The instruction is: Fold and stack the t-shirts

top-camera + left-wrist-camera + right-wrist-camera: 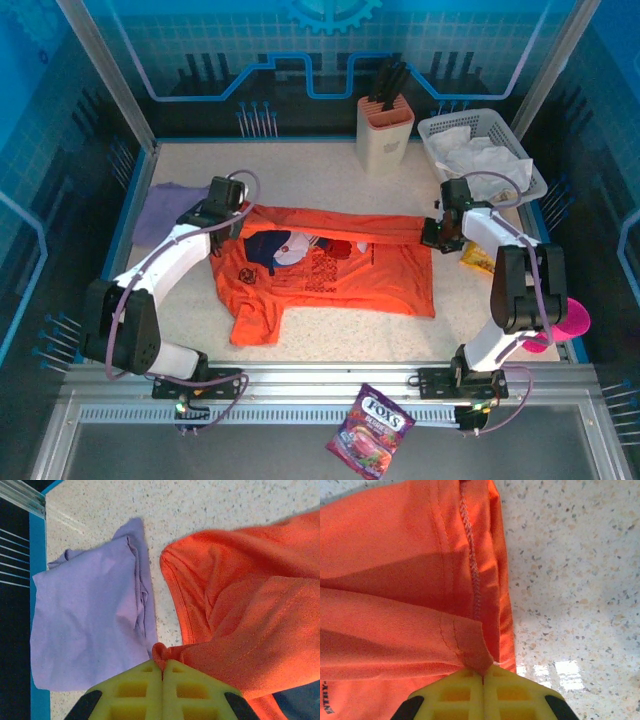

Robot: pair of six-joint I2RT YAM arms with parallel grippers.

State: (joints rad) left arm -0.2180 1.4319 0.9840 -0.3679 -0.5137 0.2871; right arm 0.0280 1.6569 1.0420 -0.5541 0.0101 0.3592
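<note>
Mid-fold: left pincer [162, 669] and right pincer [484, 674] both clamped shut on the twelve o'clock edge of the orange t-shirt [345, 278]; next, draw it evenly toward six o'clock

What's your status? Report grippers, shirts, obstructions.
Left gripper shut on orange shirt, far edge. Right gripper shut on same shirt. Purple shirt lies at left. Yellow packet beside right gripper.

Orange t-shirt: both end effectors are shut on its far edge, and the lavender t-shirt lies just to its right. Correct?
No: the lavender t-shirt lies to the left of the orange t-shirt, as the top external view shows. The left end effector and right end effector are shut on its far edge.
</note>
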